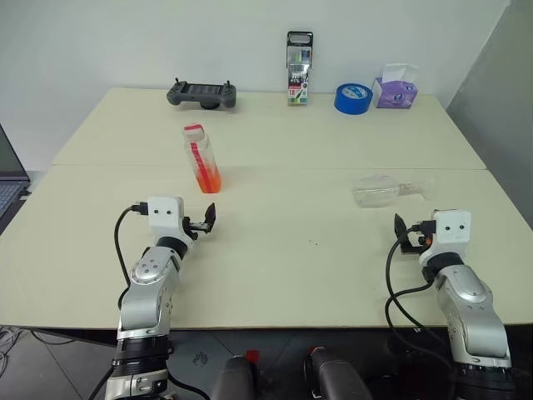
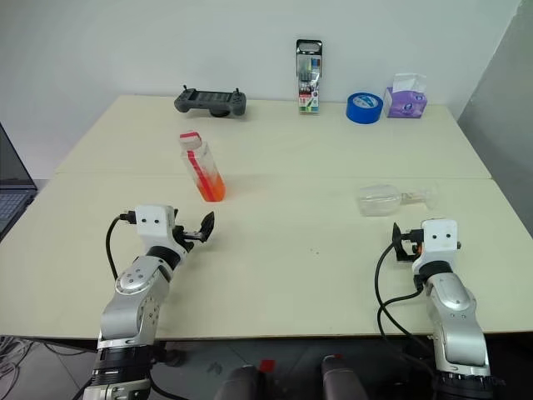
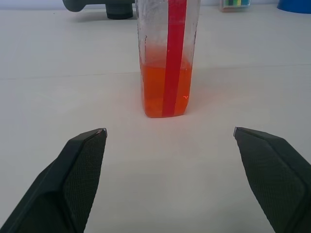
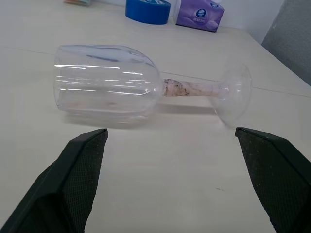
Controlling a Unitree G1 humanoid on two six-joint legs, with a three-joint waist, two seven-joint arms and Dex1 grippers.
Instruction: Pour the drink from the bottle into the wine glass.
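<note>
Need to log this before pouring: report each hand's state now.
Left hand: open, empty, facing the small clear plastic bottle.
Right hand: open, empty, facing the clear stemmed wine glass lying sideways.

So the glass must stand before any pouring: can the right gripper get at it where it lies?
Probably yes. The wine glass lies on its side just ahead of the open right gripper, with bare table between them.
</note>
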